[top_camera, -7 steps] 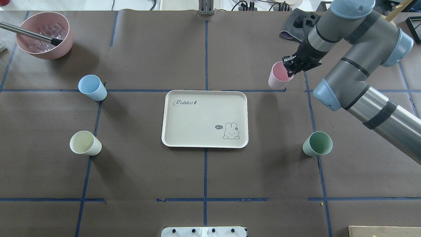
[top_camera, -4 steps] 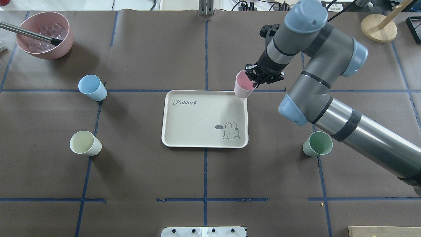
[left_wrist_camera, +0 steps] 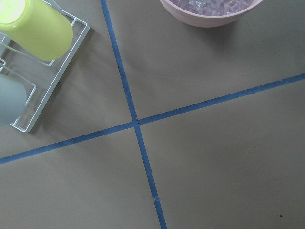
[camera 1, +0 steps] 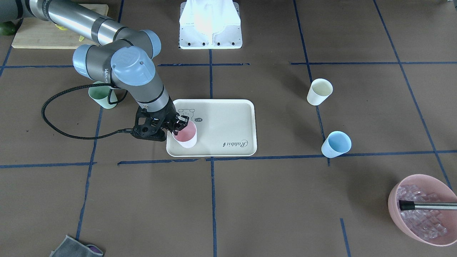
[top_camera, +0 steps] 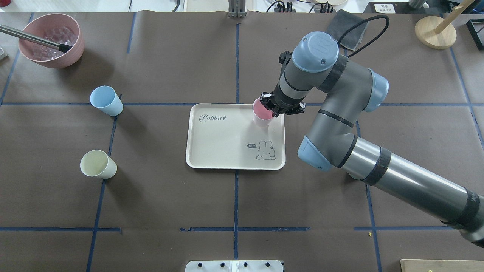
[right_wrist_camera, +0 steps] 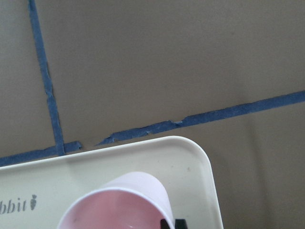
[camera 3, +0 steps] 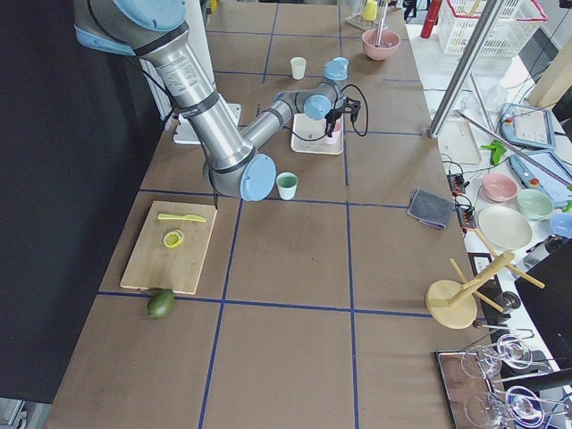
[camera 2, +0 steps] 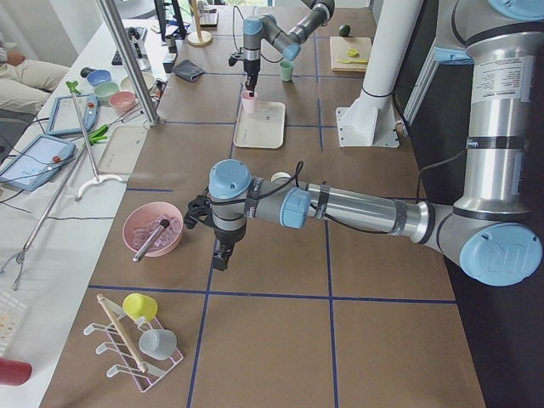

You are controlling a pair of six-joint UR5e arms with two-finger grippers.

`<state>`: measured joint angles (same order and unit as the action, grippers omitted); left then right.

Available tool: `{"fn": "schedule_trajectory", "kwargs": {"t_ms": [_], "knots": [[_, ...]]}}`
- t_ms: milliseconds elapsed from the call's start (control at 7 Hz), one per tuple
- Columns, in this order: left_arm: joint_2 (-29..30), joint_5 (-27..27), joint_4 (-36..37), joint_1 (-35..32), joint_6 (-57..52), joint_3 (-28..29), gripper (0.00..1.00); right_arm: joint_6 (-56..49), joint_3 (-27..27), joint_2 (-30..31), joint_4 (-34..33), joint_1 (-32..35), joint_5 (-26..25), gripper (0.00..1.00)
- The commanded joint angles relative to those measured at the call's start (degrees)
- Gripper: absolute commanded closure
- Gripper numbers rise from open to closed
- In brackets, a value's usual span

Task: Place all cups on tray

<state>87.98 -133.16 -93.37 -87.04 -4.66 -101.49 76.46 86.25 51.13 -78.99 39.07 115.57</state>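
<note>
Your right gripper (top_camera: pixel 273 109) is clamped on the pink cup (top_camera: pixel 260 112) at the tray (top_camera: pixel 223 139) corner; seat it flat before releasing. Left gripper (camera 2: pixel 218 255): cannot tell.

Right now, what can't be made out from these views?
Green cup: missing from the overhead view, covered by the right arm; partly hidden front-facing.
Left gripper: only in exterior left, small; open or shut unclear.
Pink cup: whether its base touches the tray, hidden by its own wall.
Right gripper: fingertips cut off at the right wrist view's bottom edge.
</note>
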Motion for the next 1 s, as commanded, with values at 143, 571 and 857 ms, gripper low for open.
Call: {"fn": "schedule_trajectory", "kwargs": {"t_ms": [143, 571, 857], "knots": [[-0.1, 0.0, -0.1, 0.0, -0.1, 0.0, 0.00, -0.2, 0.1, 1.2, -0.1, 0.4, -1.4, 0.92], [-0.1, 0.0, -0.1, 0.0, 0.0, 0.0, 0.00, -1.4, 0.9, 1.4, -0.2, 1.2, -0.5, 0.01], [1.1, 0.0, 0.0, 0.3, 1.0, 1.3, 0.00, -9.4, 3.4, 1.9, -5.2, 7.1, 6.0, 0.01]]}}
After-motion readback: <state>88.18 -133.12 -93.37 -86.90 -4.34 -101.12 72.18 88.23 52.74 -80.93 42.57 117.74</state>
